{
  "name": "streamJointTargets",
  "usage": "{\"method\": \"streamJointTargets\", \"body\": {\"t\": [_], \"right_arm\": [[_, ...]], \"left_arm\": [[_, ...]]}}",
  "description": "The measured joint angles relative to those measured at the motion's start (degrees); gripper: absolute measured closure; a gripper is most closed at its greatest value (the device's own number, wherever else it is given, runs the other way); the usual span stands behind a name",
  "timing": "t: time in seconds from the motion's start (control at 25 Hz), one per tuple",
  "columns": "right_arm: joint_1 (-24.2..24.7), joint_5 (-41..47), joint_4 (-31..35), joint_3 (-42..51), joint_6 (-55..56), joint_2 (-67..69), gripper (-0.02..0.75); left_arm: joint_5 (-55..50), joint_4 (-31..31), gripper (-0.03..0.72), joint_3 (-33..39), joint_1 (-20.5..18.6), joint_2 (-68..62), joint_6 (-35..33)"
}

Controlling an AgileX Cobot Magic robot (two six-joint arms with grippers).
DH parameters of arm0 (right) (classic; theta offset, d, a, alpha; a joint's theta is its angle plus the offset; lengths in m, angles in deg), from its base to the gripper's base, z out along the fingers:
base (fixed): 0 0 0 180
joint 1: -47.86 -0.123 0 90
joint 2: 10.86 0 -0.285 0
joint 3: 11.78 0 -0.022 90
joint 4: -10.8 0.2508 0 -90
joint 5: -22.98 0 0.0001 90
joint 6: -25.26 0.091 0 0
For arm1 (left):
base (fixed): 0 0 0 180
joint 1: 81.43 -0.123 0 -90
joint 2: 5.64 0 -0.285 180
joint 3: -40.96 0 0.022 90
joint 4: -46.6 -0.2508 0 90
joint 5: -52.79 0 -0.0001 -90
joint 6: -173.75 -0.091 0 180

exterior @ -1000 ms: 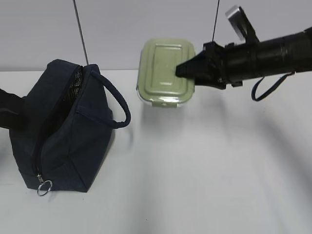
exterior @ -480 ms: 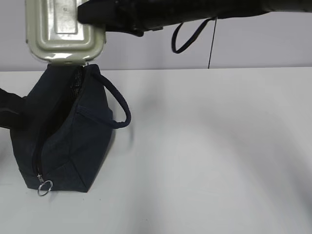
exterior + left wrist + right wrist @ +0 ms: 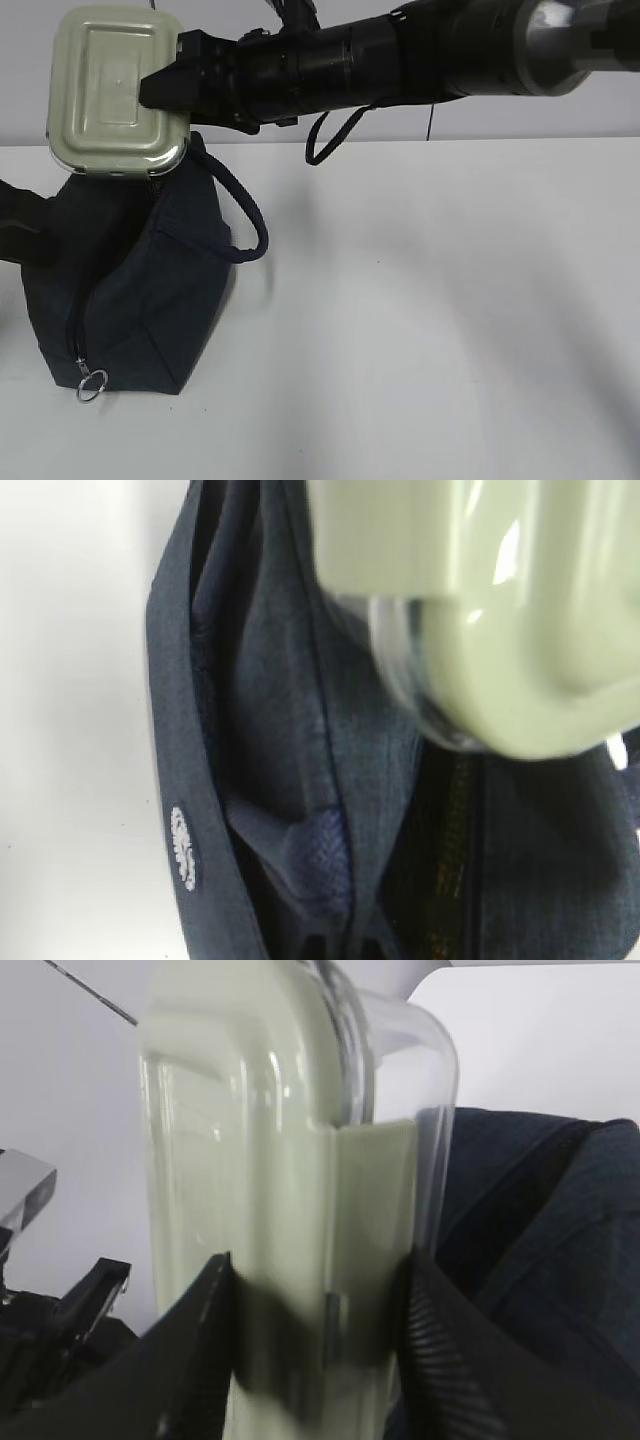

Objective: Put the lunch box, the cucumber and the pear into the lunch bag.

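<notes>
My right gripper (image 3: 158, 92) reaches across to the left and is shut on the lunch box (image 3: 110, 90), pale green lid facing the exterior camera. The box hangs on edge just above the open top of the navy lunch bag (image 3: 140, 290). In the right wrist view the black fingers (image 3: 200, 1340) clamp the box (image 3: 260, 1160) across lid and glass, the bag (image 3: 540, 1220) behind it. My left gripper (image 3: 340, 945) pinches a fold of the bag (image 3: 270, 730) at the frame's bottom edge; the box (image 3: 520, 630) hovers above. Cucumber and pear are out of view.
The bag's padded handle (image 3: 245, 215) loops out to the right. Its zipper ring pull (image 3: 91, 385) hangs at the front bottom. My left arm (image 3: 20, 230) sits against the bag's left side. White table (image 3: 430, 320) stretches to the right.
The right gripper carried the lunch box from the back middle of the table up and left, then lowered it toward the bag's opening. The bag and left arm stayed put.
</notes>
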Motion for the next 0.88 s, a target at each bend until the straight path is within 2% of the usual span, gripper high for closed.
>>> {"method": "streamJointTargets", "body": {"t": [0.12, 0.32, 0.56, 0.88], "right_arm": [[0.0, 0.22, -3.03, -0.27, 0.43, 0.13, 0.405], [0.0, 3.44, -14.69, -0.46, 6.36, 0.22, 0.406], [0.19, 7.46, -22.95, -0.58, 13.3, 0.22, 0.406], [0.39, 8.8, -43.25, -0.58, 29.1, 0.22, 0.406]], "left_arm": [[0.05, 0.0, 0.703, 0.0, 0.0, 0.0, 0.0], [0.15, 0.0, 0.703, 0.0, 0.0, 0.0, 0.0], [0.34, 0.0, 0.703, 0.0, 0.0, 0.0, 0.0], [0.51, 0.24, 0.703, 0.0, 0.0, 0.0, 0.0]]}}
